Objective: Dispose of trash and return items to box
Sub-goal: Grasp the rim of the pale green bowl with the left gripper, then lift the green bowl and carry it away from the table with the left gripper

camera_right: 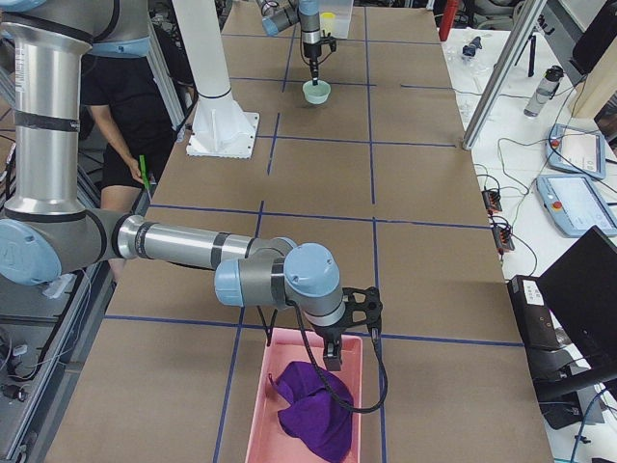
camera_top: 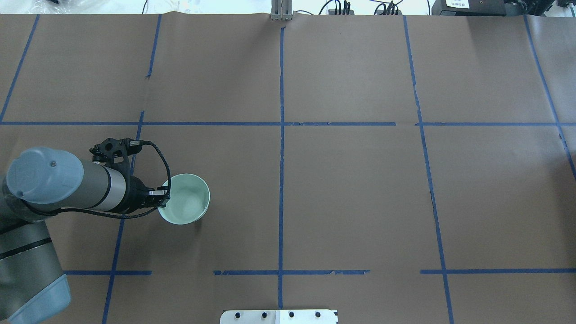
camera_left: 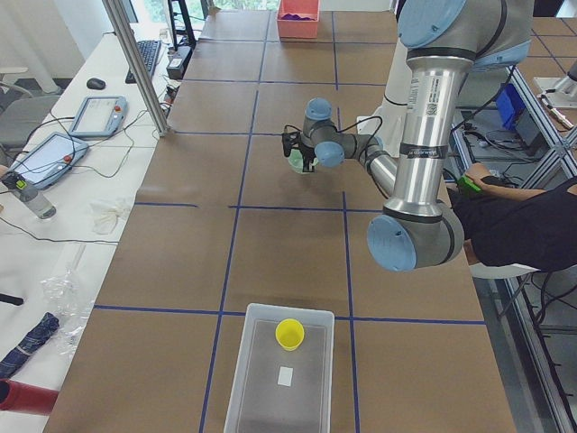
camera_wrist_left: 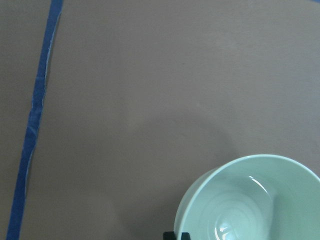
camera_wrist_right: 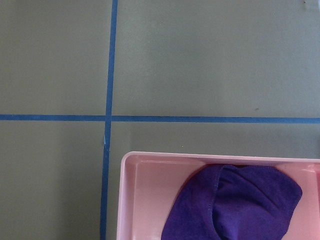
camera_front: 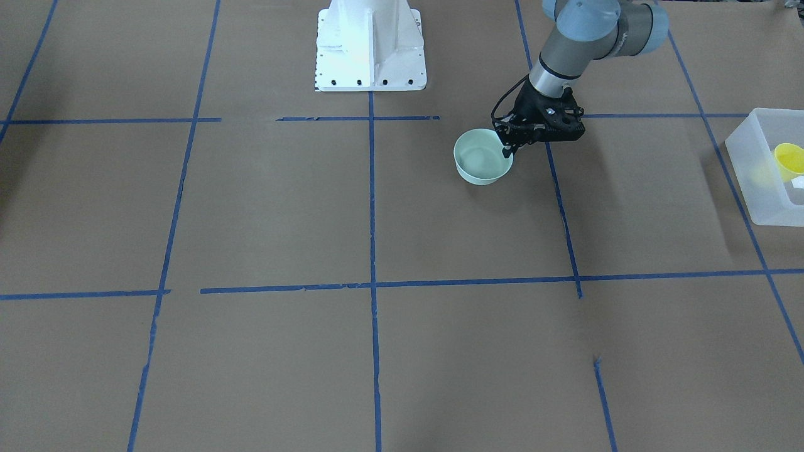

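A pale green bowl (camera_front: 480, 162) (camera_top: 185, 201) sits upright left of the table's middle; it also shows in the left wrist view (camera_wrist_left: 250, 200). My left gripper (camera_front: 508, 149) (camera_top: 162, 198) is shut on the bowl's rim on the side nearest its arm, one finger inside and one outside. I cannot tell if the bowl touches the table. The yellow cup (camera_front: 789, 160) (camera_left: 289, 333) stands inside the frosted box (camera_front: 750, 182) (camera_left: 257, 379) at the table's left end. My right gripper (camera_right: 333, 359) hangs over a pink tray; I cannot tell if it is open or shut.
The pink tray (camera_right: 280, 381) (camera_wrist_right: 142, 200) at the table's right end holds a purple cloth (camera_right: 313, 415) (camera_wrist_right: 240, 205). The white robot base (camera_front: 370, 47) stands at the near-robot edge. A white label (camera_left: 286, 376) lies in the box. A person (camera_left: 518, 221) sits beside the robot.
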Motion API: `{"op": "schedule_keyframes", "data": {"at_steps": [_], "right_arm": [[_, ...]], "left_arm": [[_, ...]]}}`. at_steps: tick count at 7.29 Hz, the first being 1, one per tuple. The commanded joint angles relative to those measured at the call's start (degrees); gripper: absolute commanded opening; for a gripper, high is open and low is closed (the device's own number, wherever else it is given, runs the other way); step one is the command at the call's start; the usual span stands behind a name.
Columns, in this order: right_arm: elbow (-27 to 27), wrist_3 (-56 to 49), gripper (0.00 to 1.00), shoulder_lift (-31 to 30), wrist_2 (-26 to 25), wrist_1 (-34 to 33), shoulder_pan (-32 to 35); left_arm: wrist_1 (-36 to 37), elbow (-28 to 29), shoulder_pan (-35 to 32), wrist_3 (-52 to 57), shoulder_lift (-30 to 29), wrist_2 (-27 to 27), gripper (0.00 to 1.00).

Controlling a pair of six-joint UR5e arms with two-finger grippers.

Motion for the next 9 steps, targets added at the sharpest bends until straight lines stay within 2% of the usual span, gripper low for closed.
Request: {"op": "schedule_keyframes", "data": {"at_steps": [1, 3, 5, 6, 7, 9], "right_arm": [[2.4, 5.8, 1.00, -0.4, 2.8, 0.1, -2.5], [2.4, 11.1, 1.00, -0.4, 2.6, 0.3, -7.9], [4.0, 11.5, 1.00, 1.4, 3.7, 0.0, -8.9], [4.7, 11.5, 1.00, 1.5, 5.1, -0.4, -9.5], [5.3, 11.5, 1.00, 1.4, 5.5, -1.0, -10.0], [7.2, 10.4, 1.00, 3.7, 6.7, -8.7, -9.8]], "left_arm": [[4.7, -5.1, -4.8, 0.4, -0.1, -2.8, 0.00], [5.5, -5.3, -13.0, 6.3, 0.4, -7.7, 0.00], [10.0, -5.2, -20.9, 18.6, 0.7, -9.1, 0.00], [10.1, -5.2, -23.5, 23.1, 3.1, -9.7, 0.00], [10.0, -4.8, -26.4, 29.6, 5.0, -13.0, 0.00], [10.0, -1.2, -36.7, 43.3, 7.2, -19.2, 0.00]]}}
